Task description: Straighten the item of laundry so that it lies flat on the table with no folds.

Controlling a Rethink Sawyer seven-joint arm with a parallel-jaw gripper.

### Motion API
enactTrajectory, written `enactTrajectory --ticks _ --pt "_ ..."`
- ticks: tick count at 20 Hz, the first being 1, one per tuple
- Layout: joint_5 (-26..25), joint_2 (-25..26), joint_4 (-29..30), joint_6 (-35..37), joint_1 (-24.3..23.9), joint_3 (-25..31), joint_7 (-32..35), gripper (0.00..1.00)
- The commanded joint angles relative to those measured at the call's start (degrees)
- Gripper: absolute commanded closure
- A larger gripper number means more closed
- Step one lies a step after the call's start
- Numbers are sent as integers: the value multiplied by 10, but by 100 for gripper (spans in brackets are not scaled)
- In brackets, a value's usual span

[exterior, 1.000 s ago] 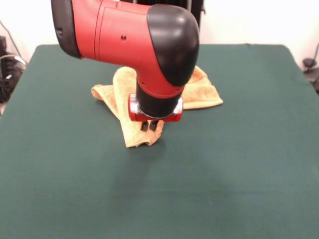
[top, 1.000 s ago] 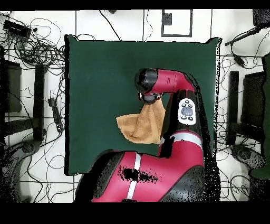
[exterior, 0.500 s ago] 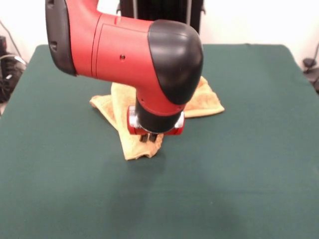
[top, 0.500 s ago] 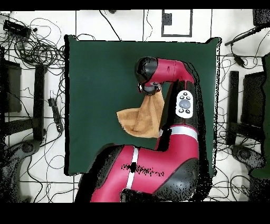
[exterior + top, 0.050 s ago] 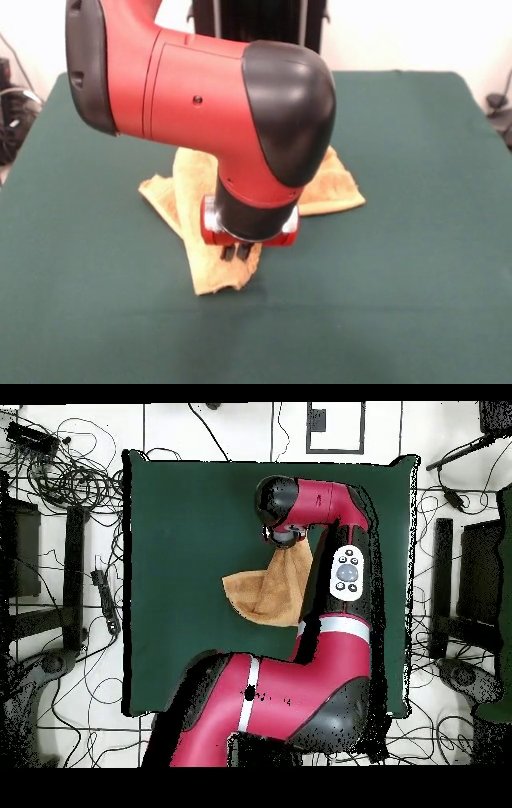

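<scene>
One towel [image 5: 210,268], yellow-orange terry cloth, lies bunched on the green table [image 5: 416,304]. In the front view its nearest part is a narrow tongue of cloth drawn toward 6 o'clock, ending in a ragged, slightly curled hem. Directly above that tongue the gripper [image 5: 237,252] points down at a slight tilt; its two dark fingers [image 5: 229,253] stand close together against the cloth and appear pinched on a fold of it, though the wrist hides the exact contact. A red ring and a black cuff sit just above the fingers, joined to the red arm [image 5: 192,96], which fills the upper middle of the front view.

Farther back, one lobe of the towel spreads toward 9 o'clock of the wrist and a wider lobe toward 3 o'clock, both wrinkled and layered. The cloth is not flat.

In the overhead view the towel [image 5: 262,592] forms a rough triangle near the table's [image 5: 190,514] centre, its narrow end running toward 12 o'clock, up to the gripper [image 5: 286,540] under the arm's black wrist cap.
</scene>
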Motion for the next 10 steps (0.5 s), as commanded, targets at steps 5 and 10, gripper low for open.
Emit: enactTrajectory --ticks 5,10 --pt "30 75 -65 -129 29 84 117 100" --pt "32 81 -77 -124 31 81 115 100"
